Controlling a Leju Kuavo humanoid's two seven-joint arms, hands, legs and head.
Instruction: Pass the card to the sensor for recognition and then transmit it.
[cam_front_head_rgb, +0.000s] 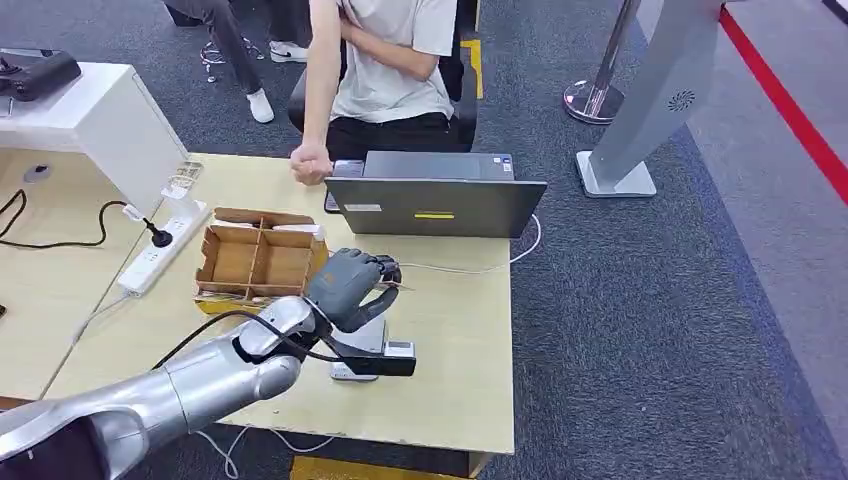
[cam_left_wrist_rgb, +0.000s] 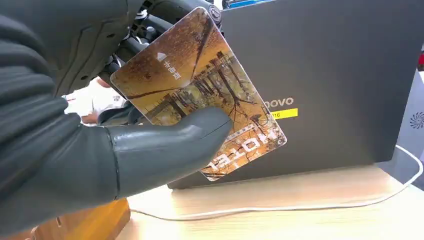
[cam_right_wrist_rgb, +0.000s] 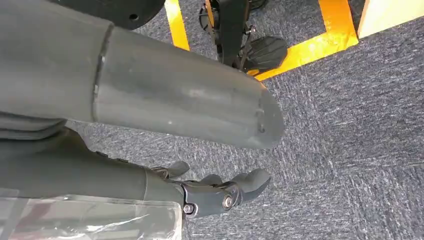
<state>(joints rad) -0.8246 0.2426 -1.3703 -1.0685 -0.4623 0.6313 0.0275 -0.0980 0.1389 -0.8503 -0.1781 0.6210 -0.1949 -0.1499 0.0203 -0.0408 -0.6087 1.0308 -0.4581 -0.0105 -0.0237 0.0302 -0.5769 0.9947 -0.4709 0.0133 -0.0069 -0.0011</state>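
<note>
At the centre of the head view, the left hand (cam_front_head_rgb: 352, 288) grips an orange-brown picture card (cam_left_wrist_rgb: 200, 95), its thumb pressed across the card's face. The hand hovers over a small grey sensor (cam_front_head_rgb: 372, 352) on the wooden surface (cam_front_head_rgb: 450, 340), in front of a dark laptop (cam_front_head_rgb: 435, 205); the sensor is probably partly hidden. The right hand (cam_right_wrist_rgb: 220, 192) hangs over grey carpet, fingers apart, holding nothing.

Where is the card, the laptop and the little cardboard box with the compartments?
card (cam_left_wrist_rgb: 200, 80), left wrist view, on its printed autumn-coloured face, above the thumb of the left robot hand (cam_left_wrist_rgb: 75, 145).
laptop (cam_front_head_rgb: 435, 205), head view, on the grey back of its lid.
cardboard box (cam_front_head_rgb: 255, 262), head view, on an inner divider.
</note>
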